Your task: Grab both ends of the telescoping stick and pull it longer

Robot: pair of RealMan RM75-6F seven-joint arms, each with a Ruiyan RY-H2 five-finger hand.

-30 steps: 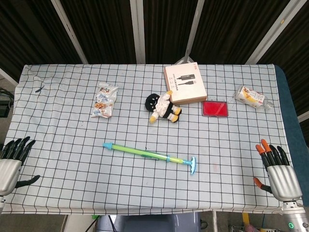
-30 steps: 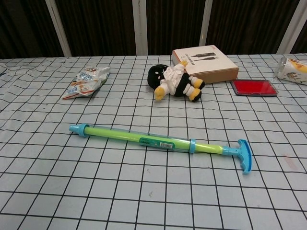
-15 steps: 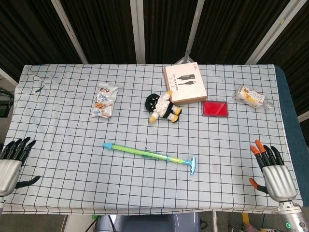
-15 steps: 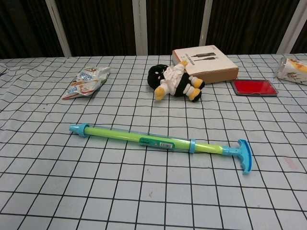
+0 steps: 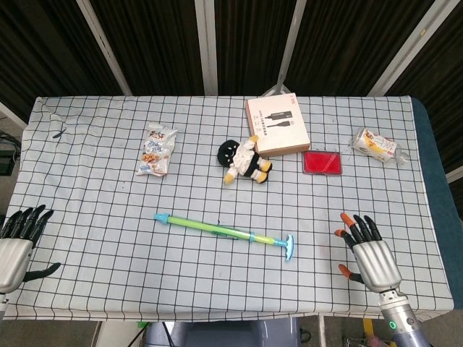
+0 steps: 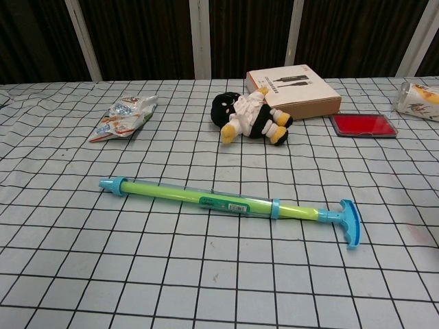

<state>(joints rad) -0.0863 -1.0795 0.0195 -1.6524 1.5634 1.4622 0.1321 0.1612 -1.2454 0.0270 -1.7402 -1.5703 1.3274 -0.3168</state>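
- The telescoping stick point(image 5: 224, 230) lies flat on the checked tablecloth point(image 5: 94, 188), a little near of the table's middle, slanting from its pointed blue tip at left to its blue T-handle point(image 5: 289, 246) at right, with nothing touching it
- The right hand point(image 5: 370, 254) hovers above the near right part of the cloth, fingers spread wide and holding nothing; it sits right of the T-handle with a stretch of bare cloth between them
- The left hand point(image 5: 16, 244) is at the near left corner, right on the cloth's edge, fingers apart and empty, well apart from the stick's tip
- Bare cloth surrounds the stick on all sides; the near edge of the table runs just behind both hands
- Farther back sit a snack packet point(image 5: 157, 149) at left, a plush doll point(image 5: 244, 160) in the middle, and a cardboard box point(image 5: 276, 126) just beyond the doll
- A red card case point(image 5: 322, 162) lies right of the box, and a clear labelled bottle point(image 5: 377, 144) rests near the far right edge
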